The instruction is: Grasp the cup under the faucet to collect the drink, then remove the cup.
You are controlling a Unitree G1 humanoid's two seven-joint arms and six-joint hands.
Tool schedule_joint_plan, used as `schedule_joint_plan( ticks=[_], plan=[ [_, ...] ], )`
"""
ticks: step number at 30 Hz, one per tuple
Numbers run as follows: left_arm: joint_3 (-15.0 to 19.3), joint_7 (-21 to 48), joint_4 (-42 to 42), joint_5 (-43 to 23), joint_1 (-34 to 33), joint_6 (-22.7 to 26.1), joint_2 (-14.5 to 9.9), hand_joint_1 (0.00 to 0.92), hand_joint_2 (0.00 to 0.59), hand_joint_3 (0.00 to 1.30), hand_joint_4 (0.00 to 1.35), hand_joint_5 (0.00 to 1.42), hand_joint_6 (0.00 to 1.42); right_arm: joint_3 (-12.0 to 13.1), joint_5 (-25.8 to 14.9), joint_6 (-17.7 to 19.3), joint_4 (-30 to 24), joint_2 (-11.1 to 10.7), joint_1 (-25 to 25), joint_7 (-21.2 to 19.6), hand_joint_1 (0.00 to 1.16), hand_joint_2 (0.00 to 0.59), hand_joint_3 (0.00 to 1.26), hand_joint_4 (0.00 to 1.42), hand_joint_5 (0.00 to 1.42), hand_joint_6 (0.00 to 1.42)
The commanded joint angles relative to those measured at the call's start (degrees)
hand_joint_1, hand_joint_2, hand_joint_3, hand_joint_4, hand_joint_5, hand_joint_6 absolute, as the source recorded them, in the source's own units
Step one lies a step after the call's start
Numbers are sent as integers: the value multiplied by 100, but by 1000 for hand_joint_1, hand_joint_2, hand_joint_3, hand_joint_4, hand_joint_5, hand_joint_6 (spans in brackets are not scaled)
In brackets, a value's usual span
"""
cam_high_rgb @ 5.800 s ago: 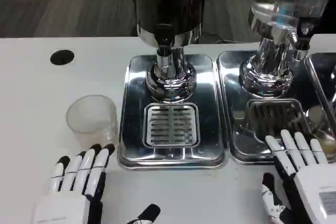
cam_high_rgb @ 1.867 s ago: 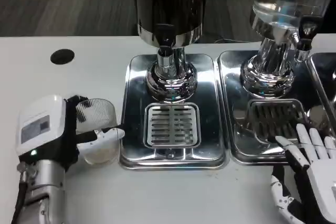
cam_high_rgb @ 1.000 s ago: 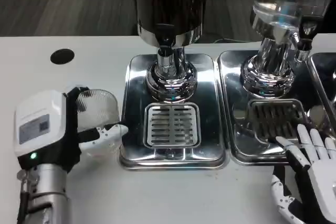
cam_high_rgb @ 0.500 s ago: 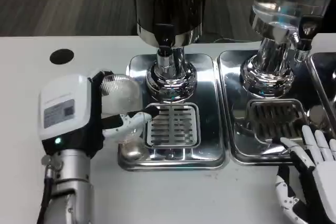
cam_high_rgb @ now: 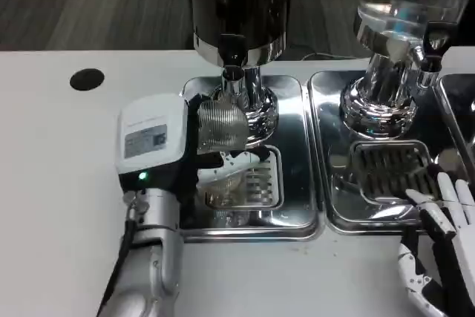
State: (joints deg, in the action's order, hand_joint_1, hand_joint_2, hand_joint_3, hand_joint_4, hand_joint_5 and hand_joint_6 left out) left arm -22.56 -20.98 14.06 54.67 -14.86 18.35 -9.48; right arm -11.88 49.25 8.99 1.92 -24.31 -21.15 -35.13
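Now left hand (cam_high_rgb: 159, 146) gripping cup (cam_high_rgb: 221, 125), carrying it rightward over drip tray (cam_high_rgb: 293, 213) beneath faucet (cam_high_rgb: 234, 72); right hand (cam_high_rgb: 438, 254) resting open, fingers spread.

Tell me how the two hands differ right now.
The left hand grips the clear cup and holds it over the left drip tray, just under the dark dispenser's faucet; the right hand holds nothing. The left hand shows its white back with fingers wrapped around the cup; the right hand's fingers are spread, pointing toward the right drip tray. Both have white backs and white-and-black fingers.
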Motion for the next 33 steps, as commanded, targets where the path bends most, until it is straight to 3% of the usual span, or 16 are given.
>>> schedule_joint_plan(
  ticks=[1,13,15,16,18,21,30,33],
  plan=[
    [-174,-366,429,15,-392,-108,214,619,36,618,580,820,1150,109,-41,9,-141,-30,-111,36,204,577,255,0,0,0],
    [-305,-760,955,-71,-568,-269,291,575,46,595,551,804,1099,122,-42,29,-100,24,-78,61,203,579,255,0,0,0],
    [-303,-775,977,-84,-566,-276,276,537,54,590,542,804,1096,119,-41,28,-88,29,-73,61,203,579,255,0,0,0],
    [-295,-792,985,-97,-547,-287,262,490,55,578,541,804,1096,120,-44,27,-74,31,-65,60,203,579,255,0,0,0],
    [-280,-805,964,-107,-507,-301,224,300,79,519,498,781,1072,125,-60,32,-46,35,-51,58,203,579,255,0,0,0],
    [-269,-803,926,-101,-487,-300,186,200,72,435,422,728,1049,129,-77,38,-20,38,-31,57,203,579,255,0,0,0],
    [-299,-883,886,-70,-469,-322,124,105,49,335,320,662,1011,131,-107,45,35,42,8,44,203,579,255,0,0,0],
    [-293,-888,801,-61,-426,-327,87,100,41,314,283,609,930,141,-117,47,27,37,17,48,203,579,255,0,0,0]
  ],
)
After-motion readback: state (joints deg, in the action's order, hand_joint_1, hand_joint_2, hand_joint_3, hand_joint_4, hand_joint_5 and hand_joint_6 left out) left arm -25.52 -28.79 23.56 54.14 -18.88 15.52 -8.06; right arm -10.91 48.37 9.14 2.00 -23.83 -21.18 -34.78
